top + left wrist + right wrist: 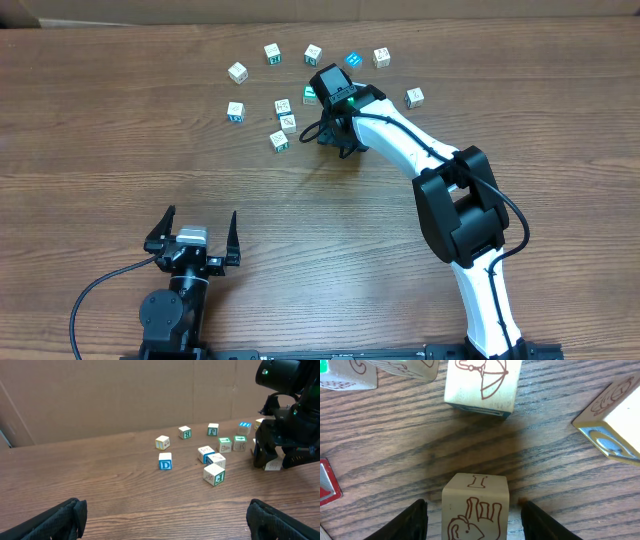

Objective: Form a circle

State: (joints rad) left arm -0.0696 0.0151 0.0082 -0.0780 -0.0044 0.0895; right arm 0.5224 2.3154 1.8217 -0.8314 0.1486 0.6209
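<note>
Small whitish letter cubes lie at the far side of the table in a loose arc, not a closed circle: one [238, 71] at the left, one [313, 54] at the top, one [414, 97] at the right. A cluster [285, 122] sits inside the arc. My right gripper [336, 140] points down beside that cluster. Its jaws are open and straddle an "I" cube [476, 505], with a gap on each side. That cube also shows under the gripper [272, 465]. My left gripper [195, 235] hovers wide open and empty near the front edge.
An umbrella cube [482, 382] lies just ahead of the right gripper's fingers, and a blue-faced cube [612, 422] lies to the right. A "D" cube [165, 461] and a green-lettered cube [214, 475] are the cubes nearest the left arm. A cardboard wall [125, 395] backs the table.
</note>
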